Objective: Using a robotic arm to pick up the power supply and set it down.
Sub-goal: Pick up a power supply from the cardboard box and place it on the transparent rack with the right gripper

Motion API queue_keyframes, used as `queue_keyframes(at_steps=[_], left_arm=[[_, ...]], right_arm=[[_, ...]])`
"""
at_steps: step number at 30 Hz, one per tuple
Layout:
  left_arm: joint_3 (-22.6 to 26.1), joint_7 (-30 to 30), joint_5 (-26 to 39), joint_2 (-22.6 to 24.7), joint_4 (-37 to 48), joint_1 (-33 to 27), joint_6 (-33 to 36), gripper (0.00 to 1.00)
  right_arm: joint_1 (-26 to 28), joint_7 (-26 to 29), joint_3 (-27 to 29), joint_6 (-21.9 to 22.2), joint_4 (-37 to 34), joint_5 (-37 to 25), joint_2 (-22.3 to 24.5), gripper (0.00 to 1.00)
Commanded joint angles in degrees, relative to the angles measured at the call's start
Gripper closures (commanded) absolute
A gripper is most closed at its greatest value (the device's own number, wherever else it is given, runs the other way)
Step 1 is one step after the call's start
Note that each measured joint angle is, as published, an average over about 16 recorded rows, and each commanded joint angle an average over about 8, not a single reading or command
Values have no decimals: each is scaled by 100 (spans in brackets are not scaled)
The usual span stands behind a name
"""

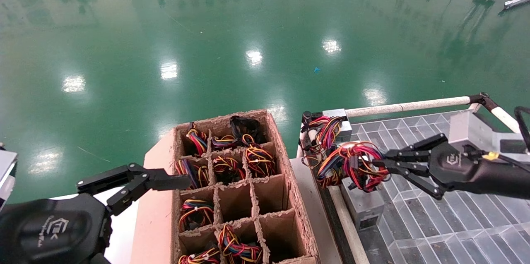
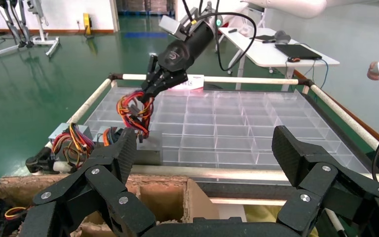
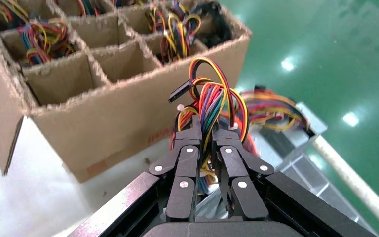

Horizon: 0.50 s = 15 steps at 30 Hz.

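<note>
Your right gripper (image 1: pixel 383 164) is clenching the wire bundle (image 1: pixel 352 164) of the power supply (image 1: pixel 363 206), whose grey box is sitting on the clear gridded tray (image 1: pixel 434 222) at about 4 o'clock from the cardboard divider box (image 1: pixel 240 189). You're likely finishing the set-down; next, release and back away cleanly. Your left gripper (image 1: pixel 136 183) is hanging spread open at the box's 9 o'clock. A glossy green floor (image 1: pixel 207 28) is stretching beyond.

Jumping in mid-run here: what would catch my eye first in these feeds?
The right gripper is shut on the wire bundle of a grey power supply near the far-left corner of the clear grid tray. Left of the tray stands a cardboard divider box, most cells stuffed with coloured wires. The left gripper hovers open beside the box's left wall.
</note>
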Motion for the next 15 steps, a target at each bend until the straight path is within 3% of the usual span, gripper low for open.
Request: queue_keyframes(at_steps=[1,5,7,15], left_arm=[[0,0,0,0,0,0,0,0],[1,1,-1,-1,1,0,-1,0],[1,1,-1,-1,1,1,-1,0],[0,1,-1,-1,2,1,-2,0]], right_arm=[[10,-103,-30,1,-158,-39,9,65],[33,-256,-62,45,-324,-108,41,15],[42,-297,-72,56,-372,-130,49,0],[51,-303,-83,64,-385,-152,57,0]])
